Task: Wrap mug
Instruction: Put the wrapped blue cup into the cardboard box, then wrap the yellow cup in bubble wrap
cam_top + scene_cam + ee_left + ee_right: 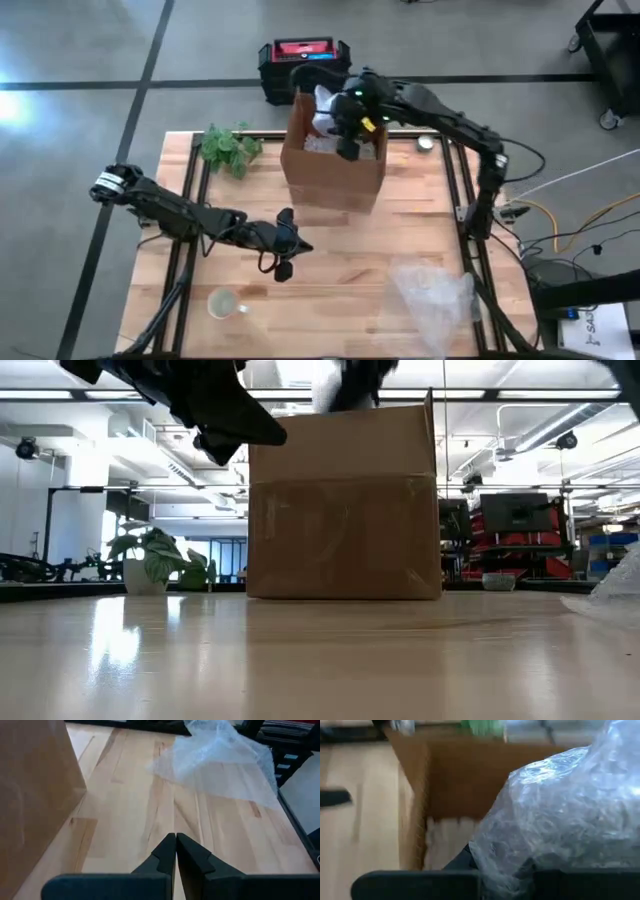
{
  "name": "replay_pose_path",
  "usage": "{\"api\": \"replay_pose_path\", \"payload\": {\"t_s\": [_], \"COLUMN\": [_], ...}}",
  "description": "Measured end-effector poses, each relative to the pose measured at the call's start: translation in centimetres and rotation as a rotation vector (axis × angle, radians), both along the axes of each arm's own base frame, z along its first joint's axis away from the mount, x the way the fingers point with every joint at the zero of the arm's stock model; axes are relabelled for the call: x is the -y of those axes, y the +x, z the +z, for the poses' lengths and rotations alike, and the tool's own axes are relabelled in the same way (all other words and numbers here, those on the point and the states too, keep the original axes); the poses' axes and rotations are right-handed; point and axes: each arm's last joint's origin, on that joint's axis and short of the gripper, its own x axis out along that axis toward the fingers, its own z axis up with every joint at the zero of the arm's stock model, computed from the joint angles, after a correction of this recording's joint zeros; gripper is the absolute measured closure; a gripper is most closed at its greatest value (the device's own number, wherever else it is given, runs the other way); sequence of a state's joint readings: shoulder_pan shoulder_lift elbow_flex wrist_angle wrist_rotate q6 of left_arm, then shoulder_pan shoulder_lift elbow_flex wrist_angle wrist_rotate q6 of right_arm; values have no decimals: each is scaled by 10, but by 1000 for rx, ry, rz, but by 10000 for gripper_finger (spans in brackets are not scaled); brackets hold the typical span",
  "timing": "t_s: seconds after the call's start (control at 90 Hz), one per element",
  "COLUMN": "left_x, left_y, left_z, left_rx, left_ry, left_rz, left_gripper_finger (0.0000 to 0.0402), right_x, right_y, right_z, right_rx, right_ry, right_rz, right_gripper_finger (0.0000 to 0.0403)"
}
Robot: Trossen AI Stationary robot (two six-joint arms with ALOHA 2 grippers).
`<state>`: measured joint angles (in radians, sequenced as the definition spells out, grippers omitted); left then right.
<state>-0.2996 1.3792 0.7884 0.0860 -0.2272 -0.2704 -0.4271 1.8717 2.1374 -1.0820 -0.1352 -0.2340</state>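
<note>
An open brown cardboard box (pixel 335 165) stands on the table's far middle. Over its open top my right gripper (pixel 342 128) is shut on a white bubble-wrap bundle (pixel 324 108); the bundle (pixel 560 810) fills most of the right wrist view. The mug itself is in plain view at the table's near left. My left gripper (pixel 290 246) hovers shut and holding nothing above the table's middle, near the box's front side; its closed fingers (pixel 167 851) show in the left wrist view. A loose sheet of bubble wrap (pixel 435 290) lies at the table's near right. My right gripper has the bubble-wrap bundle between its two fingers, with the wrap's lower part (pixel 505 870) bulging over them and hiding the place of contact. The bundle is lifted clear of the table, over the box's open top (pixel 455 785).
A potted plant (pixel 230 148) stands at the far left. The mug stands near the front edge at the left. White packing (pixel 372 152) shows inside the box. A red and black case (pixel 305 60) sits on the floor beyond the table.
</note>
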Motion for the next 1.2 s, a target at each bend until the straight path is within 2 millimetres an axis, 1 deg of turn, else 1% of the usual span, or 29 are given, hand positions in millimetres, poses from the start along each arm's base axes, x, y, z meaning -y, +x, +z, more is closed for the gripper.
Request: {"api": "replay_pose_path", "payload": {"t_s": [0.111,0.244,0.422,0.556,0.656,0.756,0.889,0.967,1.044,1.1,1.2], "left_x": [0,0,-1,0,0,0,0,0,0,0,-1], "left_y": [-1,-2,-2,-2,-2,-2,-2,-2,-2,-2,-2], "left_z": [-2,-5,-5,-5,-5,-5,-5,-5,-5,-5,-5], "left_rx": [-5,-13,-14,-13,-13,-14,-14,-13,-13,-13,-13], "left_ry": [1,3,4,1,1,1,0,-1,-4,-4,-4], "left_rz": [-1,-1,-1,0,0,0,1,1,2,2,3], "left_gripper_finger": [402,402,402,402,402,402,402,402,402,402,402], "right_x": [8,13,21,29,31,30,30,29,29,28,20], "right_y": [9,16,19,17,13,15,16,16,13,9,-6], "right_z": [-22,-41,-54,-62,-65,-69,-73,-72,-62,-46,-5], "right_rx": [-66,-128,-149,-171,-189,-200,-212,-205,-192,-156,-60], "right_ry": [40,83,160,259,331,347,369,369,366,354,309], "right_rz": [-20,-48,-136,-274,-307,-314,-251,-219,-219,-221,-202], "right_gripper_finger": [395,395,395,394,392,372,309,265,225,201,167]}}
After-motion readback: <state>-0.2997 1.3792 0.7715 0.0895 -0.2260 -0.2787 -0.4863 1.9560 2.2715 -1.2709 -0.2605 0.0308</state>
